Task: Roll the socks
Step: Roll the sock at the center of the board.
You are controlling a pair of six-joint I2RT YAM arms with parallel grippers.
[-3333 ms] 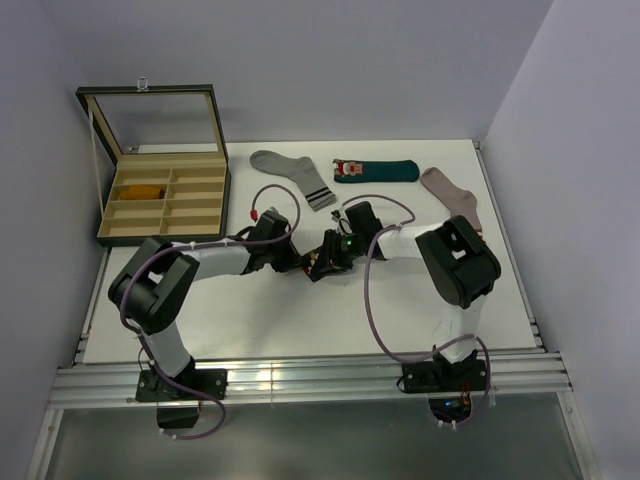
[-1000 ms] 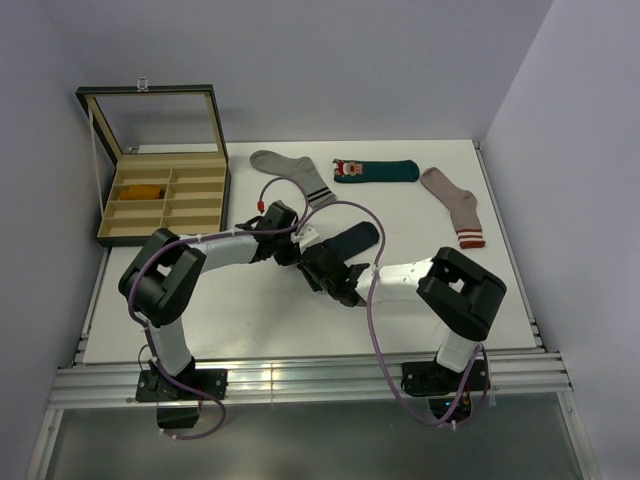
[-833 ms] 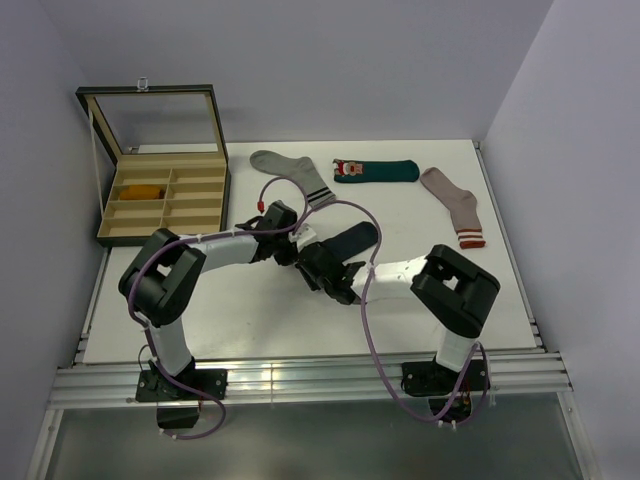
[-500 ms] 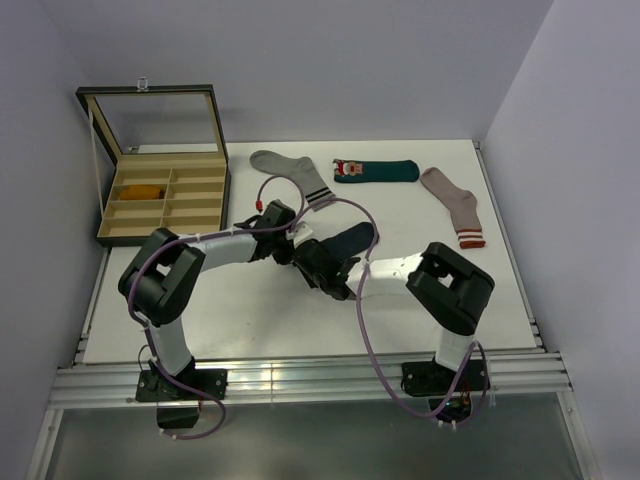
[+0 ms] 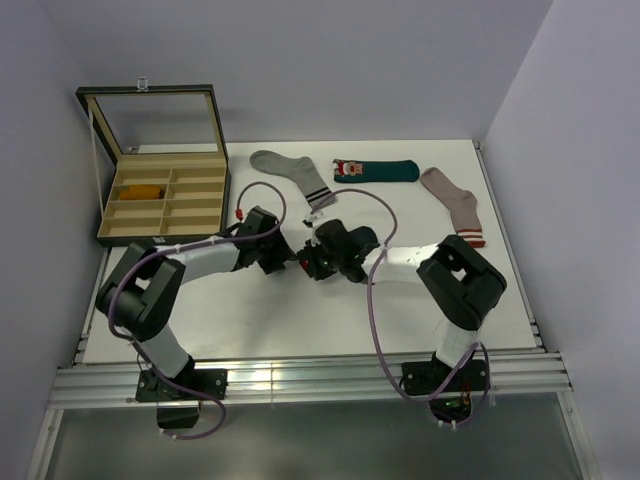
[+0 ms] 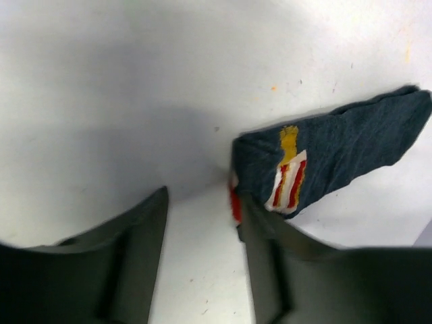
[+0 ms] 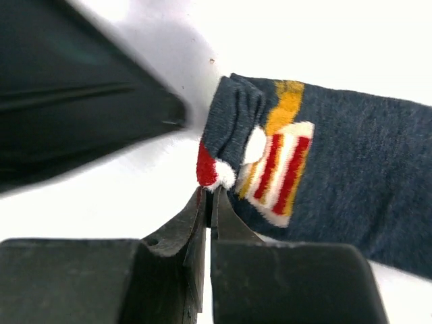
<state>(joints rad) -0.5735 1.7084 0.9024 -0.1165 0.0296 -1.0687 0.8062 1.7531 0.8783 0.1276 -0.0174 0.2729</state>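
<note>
The navy sock (image 7: 351, 169) lies flat on the white table, its red-and-white figure (image 7: 277, 165) near the bunched end. My right gripper (image 7: 209, 194) is shut, its tips pinching the red-and-white edge of that end. My left gripper (image 6: 202, 226) stands open just left of the same end, bare table between its fingers; its right finger (image 6: 270, 256) is just clear of the sock (image 6: 337, 155). In the top view both grippers meet at mid-table, left (image 5: 290, 262) and right (image 5: 318, 262), and the right arm hides most of the navy sock. The teal sock (image 5: 378, 171) lies at the back. The mustard sock (image 5: 145, 190) sits in the box.
An open wooden compartment box (image 5: 205, 215) with a raised glass lid stands at the back left. A grey striped sock (image 5: 290, 172) and a pinkish sock (image 5: 455, 205) lie along the back. The left finger (image 7: 81, 115) looms at the upper left of the right wrist view.
My left gripper has opened and drawn back to the left, letting go of the navy sock. My right gripper has swung over the sock and shut on its end.
</note>
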